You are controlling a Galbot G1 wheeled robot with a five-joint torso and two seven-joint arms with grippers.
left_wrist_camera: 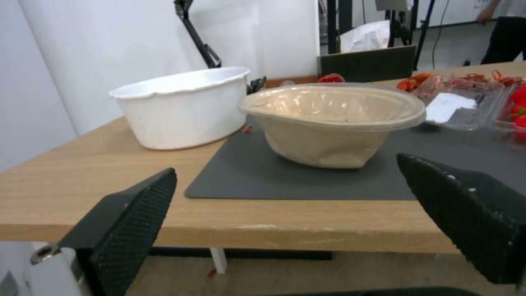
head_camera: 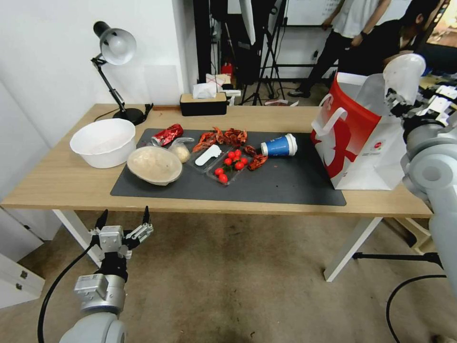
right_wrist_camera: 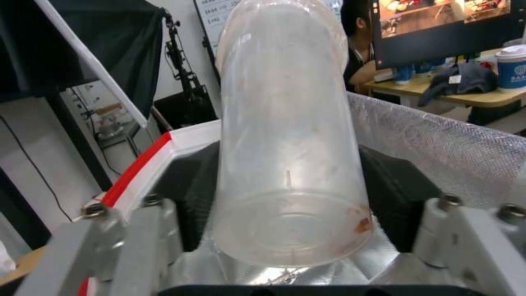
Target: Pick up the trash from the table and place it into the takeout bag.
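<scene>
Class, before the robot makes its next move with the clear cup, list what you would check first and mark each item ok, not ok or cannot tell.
1. Right gripper grips the clear plastic cup: ok.
2. Cup is over the takeout bag opening: ok, the bag's red-edged rim shows just beneath it.
3. Bag stands upright on the table: ok.
4. Room inside the bag: cannot tell.
5. Left gripper is open and out of the way, low in front of the table edge: ok.
6. Trash left on the mat: not ok; blue paper cup, lidded beige bowl and crushed red can remain.
</scene>
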